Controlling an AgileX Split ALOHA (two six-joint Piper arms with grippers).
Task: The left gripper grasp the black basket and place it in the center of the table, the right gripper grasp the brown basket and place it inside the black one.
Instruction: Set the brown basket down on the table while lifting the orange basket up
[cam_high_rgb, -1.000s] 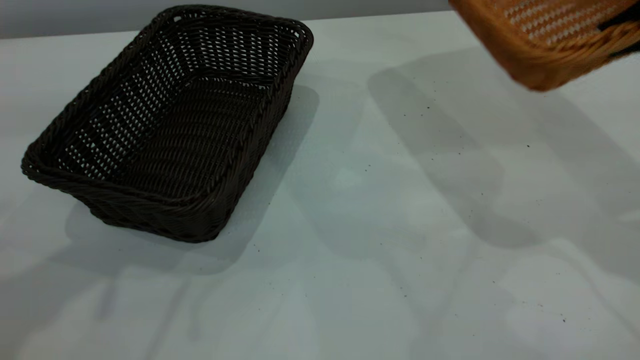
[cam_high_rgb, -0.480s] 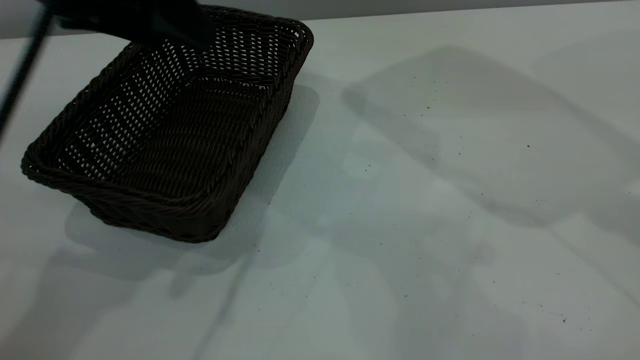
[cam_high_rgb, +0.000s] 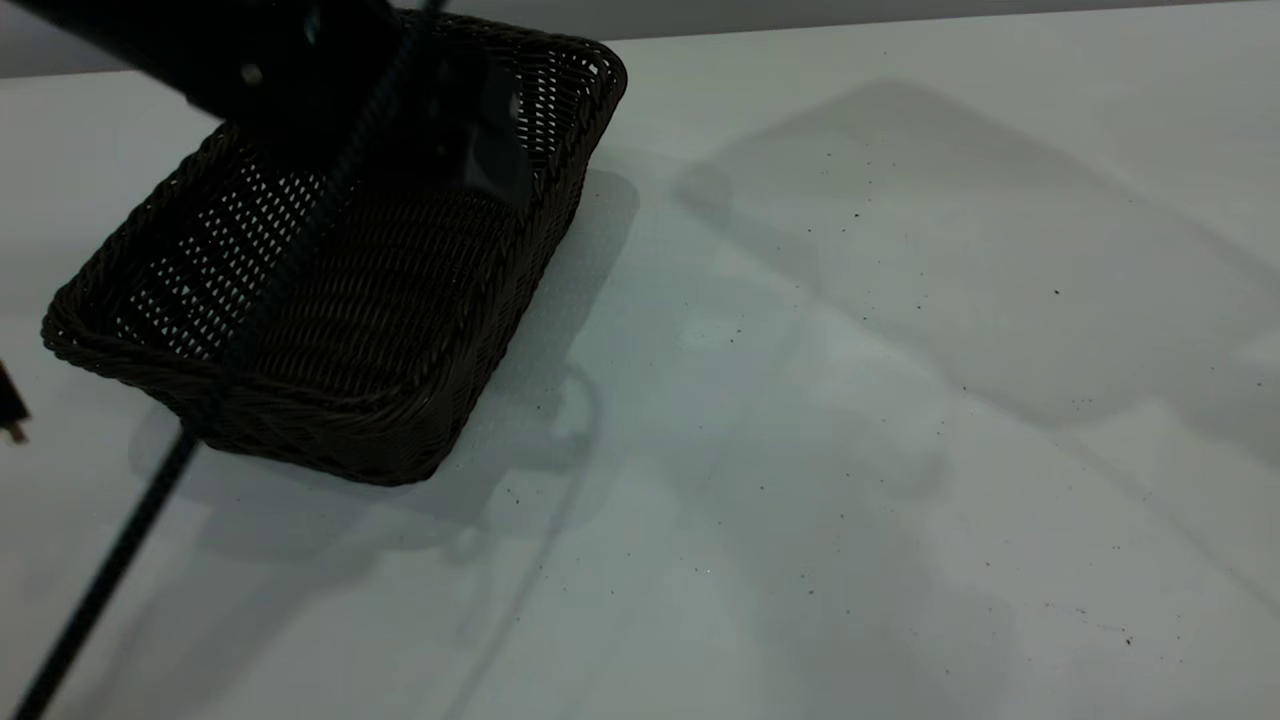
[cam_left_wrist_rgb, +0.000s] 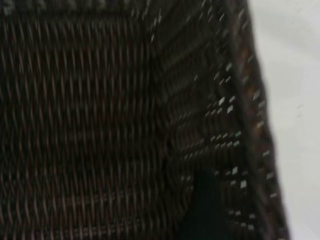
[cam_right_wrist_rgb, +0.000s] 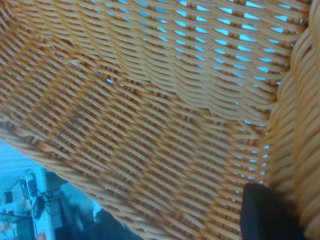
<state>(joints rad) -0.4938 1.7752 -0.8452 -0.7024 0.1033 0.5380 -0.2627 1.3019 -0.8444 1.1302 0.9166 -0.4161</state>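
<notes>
**Left pincer down in the black basket, brown basket up on the right**

White tabletop (cam_high_rgb: 900, 400) fills my exterior view, speckled and crossed by soft shadows, with a grey strip of wall behind it. One black basket (cam_high_rgb: 330, 330) sits on it, well off toward the left arm's side and not in the middle, so by my reading the first placement is not yet done.

My left pincer (cam_high_rgb: 440, 150) is low over the far end of the black basket, close to the long wall that faces the open tabletop. On the left wrist view I get the weave of that wall (cam_left_wrist_rgb: 215, 125) and one dark finger (cam_left_wrist_rgb: 205, 210) against its inner face. That looks like a line-up to pinch the wall, though I cannot tell how the jaws stand.

Right wrist view: one brown basket (cam_right_wrist_rgb: 150, 100), its weave filling the shot, blue room showing through the gaps and under it, so I judge it held aloft, out of the exterior view. One finger (cam_right_wrist_rgb: 265, 215) lies by the braided rim; it appears clamped there.

Count: two baskets, one black, one brown; two pincers.
</notes>
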